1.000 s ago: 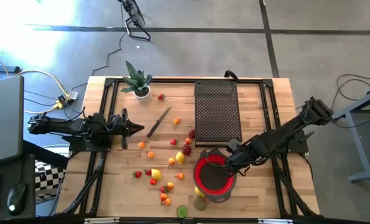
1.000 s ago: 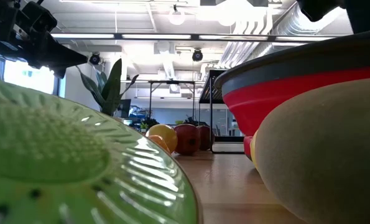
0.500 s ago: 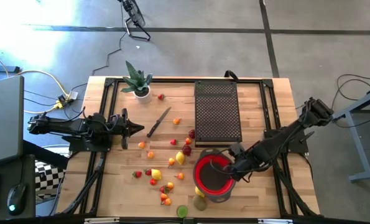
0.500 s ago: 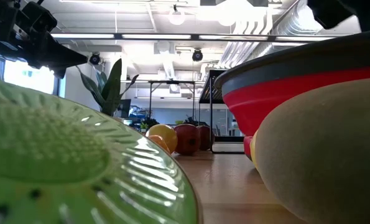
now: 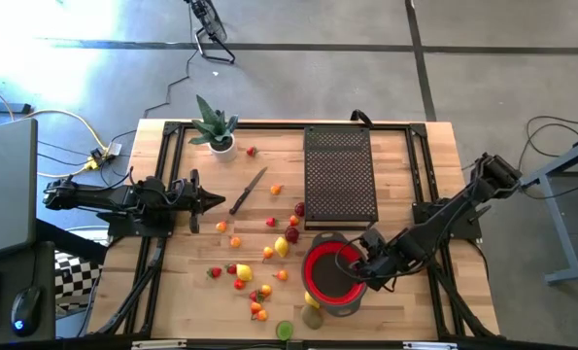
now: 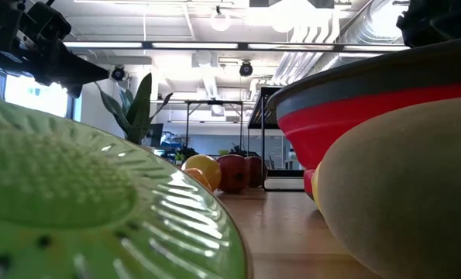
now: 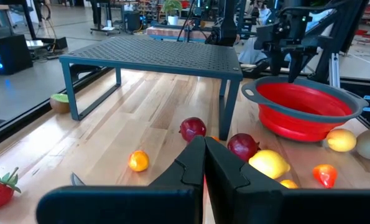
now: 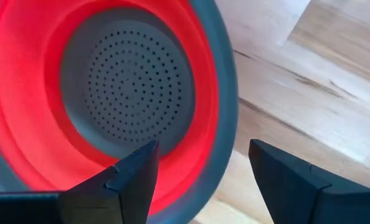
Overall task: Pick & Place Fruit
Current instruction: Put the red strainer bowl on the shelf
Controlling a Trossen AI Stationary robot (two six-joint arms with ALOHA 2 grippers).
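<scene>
Several small toy fruits lie scattered on the wooden table left of the red bowl (image 5: 314, 268), among them a yellow lemon (image 5: 281, 246) (image 7: 268, 163), a dark red one (image 7: 193, 129) and an orange one (image 7: 138, 160). The bowl (image 8: 225, 81) has a grey perforated bottom and holds nothing. My right gripper (image 5: 359, 268) (image 8: 203, 152) is open above the bowl's right rim, one finger over the inside, one over the table outside. My left gripper (image 5: 218, 202) (image 7: 204, 149) is shut and hovers at the table's left, touching nothing.
A black perforated rack (image 5: 340, 175) stands behind the bowl. A potted spiky plant (image 5: 214, 128) is at the far left, and a brown-handled knife (image 5: 248, 191) lies near my left gripper. A green kiwi half (image 5: 285, 331) and a brownish fruit (image 5: 313, 316) sit at the near edge.
My right gripper has moved down a little, ending over the bowl's right rim. The bowl and the fruits have stayed put.
</scene>
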